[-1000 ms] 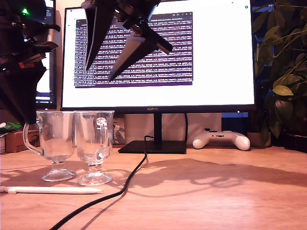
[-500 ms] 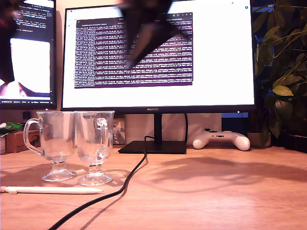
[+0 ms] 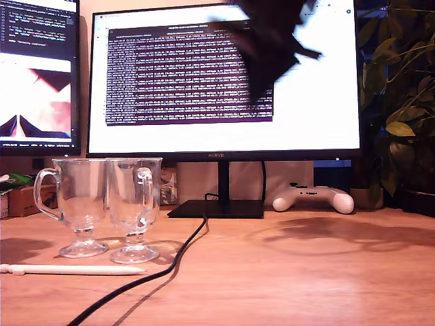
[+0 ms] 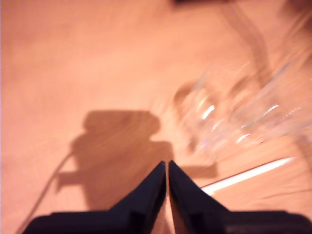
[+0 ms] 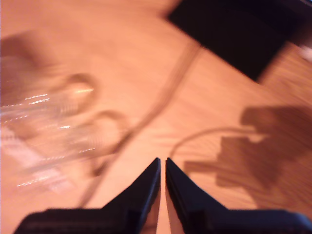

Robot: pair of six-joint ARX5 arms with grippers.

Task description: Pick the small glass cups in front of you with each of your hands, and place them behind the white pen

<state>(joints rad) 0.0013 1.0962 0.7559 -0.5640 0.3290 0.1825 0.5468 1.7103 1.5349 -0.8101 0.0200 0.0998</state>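
Two clear glass cups stand side by side on the wooden desk at the exterior view's left, one (image 3: 80,197) with its handle outward, the other (image 3: 134,200) beside it. The white pen (image 3: 75,269) lies in front of them, nearer the camera. A blurred dark arm (image 3: 272,47) hangs high before the monitor, far above the cups. My first gripper (image 4: 167,165) is shut and empty over bare desk, with the blurred cups (image 4: 229,117) and pen (image 4: 248,175) off to one side. My second gripper (image 5: 162,161) is also shut and empty; blurred cups (image 5: 53,126) lie beside it.
A black cable (image 3: 170,265) snakes from the monitor stand (image 3: 217,207) toward the camera, passing just right of the cups in the exterior view. A white game controller (image 3: 314,197) rests at the back right, with a leafy plant (image 3: 401,102) beyond it. A large monitor (image 3: 224,78) fills the background.
The dark arm at the exterior view's left has gone out of view. The upper arm has swung to the right and is motion-blurred. Cups and pen have not moved.
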